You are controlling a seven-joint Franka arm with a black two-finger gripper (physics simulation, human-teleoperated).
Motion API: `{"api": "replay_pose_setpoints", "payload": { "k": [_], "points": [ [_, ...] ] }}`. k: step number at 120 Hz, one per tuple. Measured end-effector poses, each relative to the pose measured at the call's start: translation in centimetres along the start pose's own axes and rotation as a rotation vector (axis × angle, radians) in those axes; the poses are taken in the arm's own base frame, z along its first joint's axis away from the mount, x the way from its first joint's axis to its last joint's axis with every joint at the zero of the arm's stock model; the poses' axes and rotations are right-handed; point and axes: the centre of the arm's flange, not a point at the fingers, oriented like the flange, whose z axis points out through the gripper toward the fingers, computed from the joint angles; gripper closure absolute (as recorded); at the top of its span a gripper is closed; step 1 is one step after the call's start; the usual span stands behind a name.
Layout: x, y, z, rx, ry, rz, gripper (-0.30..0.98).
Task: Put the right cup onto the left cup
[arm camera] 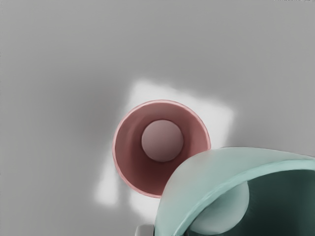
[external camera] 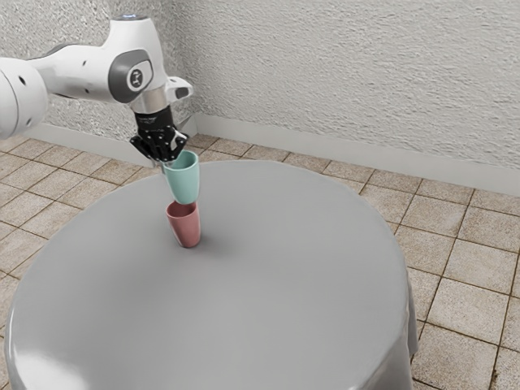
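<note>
Pinched the smooth, tapered teal cup [external camera: 185, 179] by its wall with the black gripper [external camera: 166, 163]. Held it just above the hollow, round-mouthed pink cup [external camera: 187, 230], with the sheeny grey tablecloth [external camera: 276, 301] beneath that pink cup.

White glare [arm camera: 209, 114] marks the table [external camera: 284, 309], its source unclear.

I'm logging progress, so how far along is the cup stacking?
Picking up looks done: the gripper holds the teal cup aloft. In hand, it seems, is lining it up: it hangs above the upright pink cup, which is empty. Left: likely centering, lowering it in and releasing.
</note>
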Motion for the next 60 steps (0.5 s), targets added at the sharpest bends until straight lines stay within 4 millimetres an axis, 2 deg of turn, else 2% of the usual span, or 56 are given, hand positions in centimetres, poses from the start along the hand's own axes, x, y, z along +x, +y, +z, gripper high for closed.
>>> {"api": "replay_pose_setpoints", "payload": {
  "k": [22, 60],
  "points": [
    [-0.2, -1.4, 0.2, 0.001, -0.008, -0.018, 0.79],
    [-0.1, -2.4, 1.0, 0.004, -0.023, -0.032, 0.79]
  ]
}}
